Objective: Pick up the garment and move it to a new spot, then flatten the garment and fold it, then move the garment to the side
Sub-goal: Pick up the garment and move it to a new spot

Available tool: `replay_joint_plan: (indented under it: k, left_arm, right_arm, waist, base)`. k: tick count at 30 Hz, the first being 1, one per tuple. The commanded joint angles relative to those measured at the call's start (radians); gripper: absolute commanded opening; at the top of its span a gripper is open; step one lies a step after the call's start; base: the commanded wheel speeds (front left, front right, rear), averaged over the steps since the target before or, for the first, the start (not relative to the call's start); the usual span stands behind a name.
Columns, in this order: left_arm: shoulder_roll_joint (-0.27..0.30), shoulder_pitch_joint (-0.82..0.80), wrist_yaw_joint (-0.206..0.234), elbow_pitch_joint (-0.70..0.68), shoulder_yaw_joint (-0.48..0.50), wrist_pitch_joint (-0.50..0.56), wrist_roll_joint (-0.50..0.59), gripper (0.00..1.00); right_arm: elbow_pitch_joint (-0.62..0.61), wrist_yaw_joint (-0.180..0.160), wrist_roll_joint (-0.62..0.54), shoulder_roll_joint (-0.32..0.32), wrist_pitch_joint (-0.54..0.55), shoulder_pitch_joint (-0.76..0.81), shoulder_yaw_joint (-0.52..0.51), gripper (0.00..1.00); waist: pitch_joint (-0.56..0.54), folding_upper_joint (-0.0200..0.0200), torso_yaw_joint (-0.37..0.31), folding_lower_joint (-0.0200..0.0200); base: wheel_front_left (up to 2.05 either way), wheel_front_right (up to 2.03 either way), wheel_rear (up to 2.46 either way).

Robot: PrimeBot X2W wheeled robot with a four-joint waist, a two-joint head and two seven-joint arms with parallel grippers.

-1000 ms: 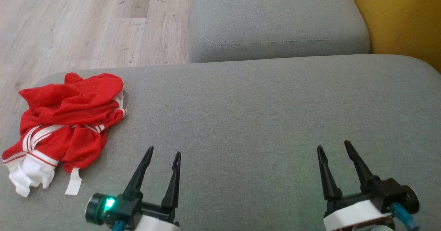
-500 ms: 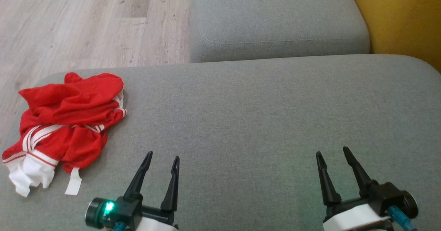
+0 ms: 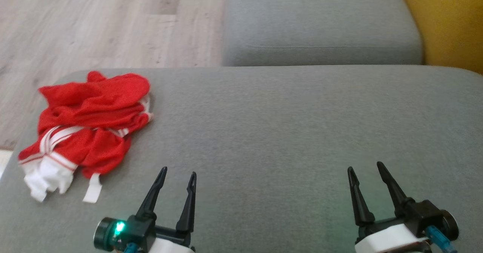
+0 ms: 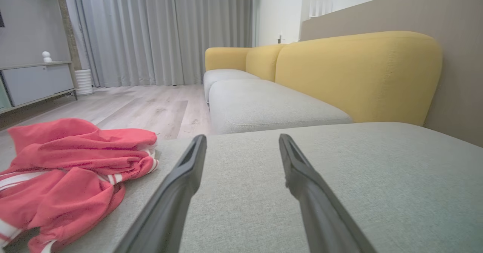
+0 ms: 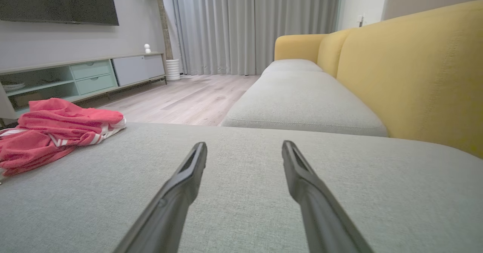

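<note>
Head view: the garment, red with white stripes and a white lining, lies crumpled at the left end of the grey cushion, and neither hand touches it. The left hand sits low over the cushion near the garment, to its right and closer to the robot, fingers spread wide and empty. The right hand is well apart on the cushion's right side, also wide and empty. Beyond are a second cushion, a wood floor and a yellow backrest.

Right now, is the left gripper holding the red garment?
No, in the head view the left gripper stands open over bare grey cushion, apart from the crumpled red garment lying to its left.
</note>
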Motion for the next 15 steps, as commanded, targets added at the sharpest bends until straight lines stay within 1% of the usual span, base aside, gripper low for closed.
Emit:
replay_joint_plan:
  k: [1,15]
  left_arm:
    - [0.002,-0.053,0.005,-0.028,0.035,-0.010,-0.003,1.00]
    - [0.002,-0.073,0.003,-0.027,0.075,-0.010,-0.003,1.00]
  right_arm:
    - [-0.028,-0.001,0.005,-0.009,-0.012,-0.025,0.025,1.00]
    - [-0.022,-0.001,0.004,-0.009,-0.012,-0.062,0.033,1.00]
  waist:
    - [0.005,0.0000,0.034,0.0000]
    - [0.057,0.0000,0.273,0.0000]
  base:
    - [0.00,0.00,0.00]
    - [0.00,0.00,0.00]
